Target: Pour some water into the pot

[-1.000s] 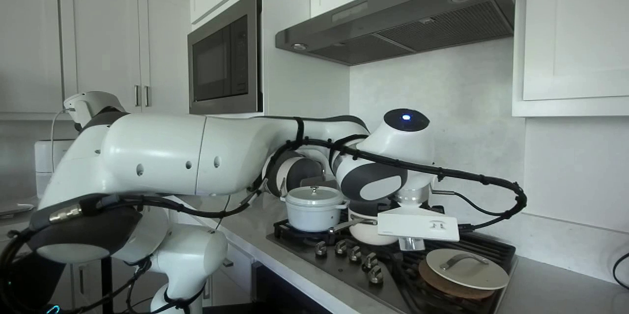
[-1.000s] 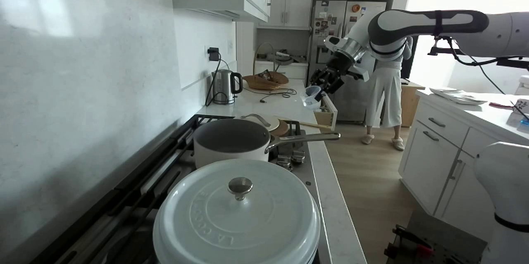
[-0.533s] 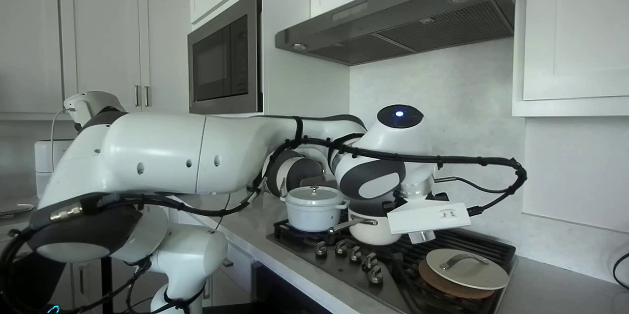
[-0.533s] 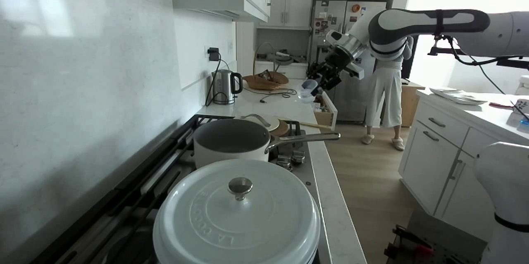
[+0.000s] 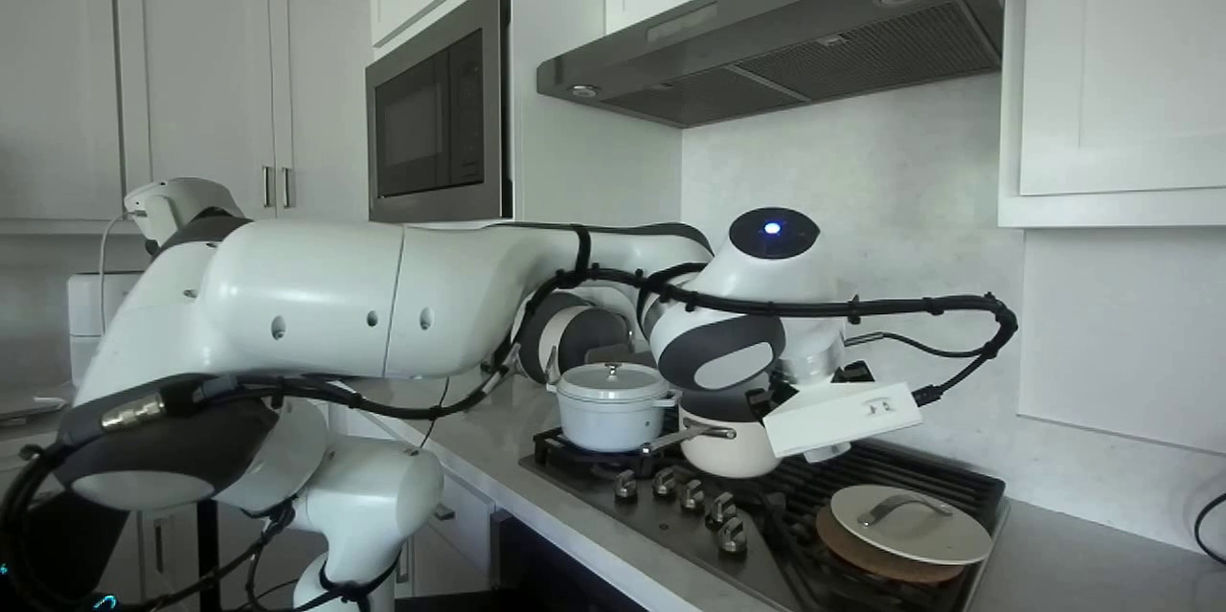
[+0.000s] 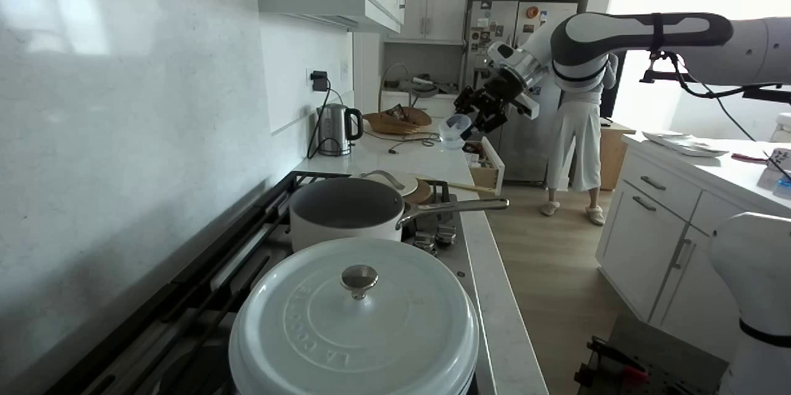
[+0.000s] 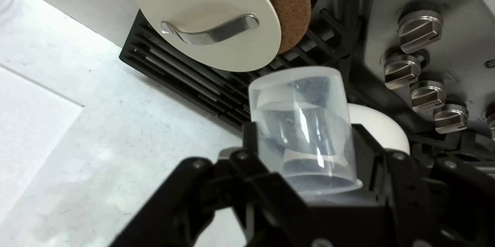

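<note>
A clear plastic cup [image 6: 454, 130] hangs in the air with my gripper [image 6: 476, 126] shut on its sides; it leans, its open mouth partly turned toward the pot. In the wrist view, fingers [image 7: 250, 137] press either side of the cup [image 7: 303, 123]. Whether water is inside cannot be made out. The uncovered pot [image 6: 346, 206], white with a grey inside and a metal handle, stands on the stove, nearer the camera and lower than the cup. In an exterior view my wrist sits just right of the pot [image 5: 728, 447], hiding gripper and cup.
A lidded white casserole [image 6: 352, 327] stands beside the pot. A flat lid [image 5: 910, 524] rests on a cork trivet [image 7: 296, 11] over the grates. Stove knobs [image 7: 419, 30] line the front edge. Further off are a kettle [image 6: 334, 129], a basket [image 6: 395, 123] and an open drawer [image 6: 485, 169].
My gripper has carried the cup a little toward the pot and slightly up, and the wrist has turned, leaning the cup further. Pot and lid have stayed put.
</note>
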Tool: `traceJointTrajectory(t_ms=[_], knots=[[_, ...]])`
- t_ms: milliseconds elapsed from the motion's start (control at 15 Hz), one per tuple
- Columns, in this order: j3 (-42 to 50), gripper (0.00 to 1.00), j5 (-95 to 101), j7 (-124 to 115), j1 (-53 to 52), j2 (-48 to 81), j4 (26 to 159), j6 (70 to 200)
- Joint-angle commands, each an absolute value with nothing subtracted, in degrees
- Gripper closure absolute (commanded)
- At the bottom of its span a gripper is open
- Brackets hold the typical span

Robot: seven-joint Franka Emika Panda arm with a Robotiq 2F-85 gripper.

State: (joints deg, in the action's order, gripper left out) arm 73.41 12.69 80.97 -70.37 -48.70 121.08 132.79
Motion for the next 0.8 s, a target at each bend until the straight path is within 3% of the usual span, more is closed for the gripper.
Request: traceJointTrajectory(t_ms=[0, 733], knots=[[72.3, 0.65, 10.2, 82.2, -68.1, -45.0, 121.7, 132.3], [72.0, 0.65, 9.3, 82.3, -65.9, -40.3, 121.6, 130.2]])
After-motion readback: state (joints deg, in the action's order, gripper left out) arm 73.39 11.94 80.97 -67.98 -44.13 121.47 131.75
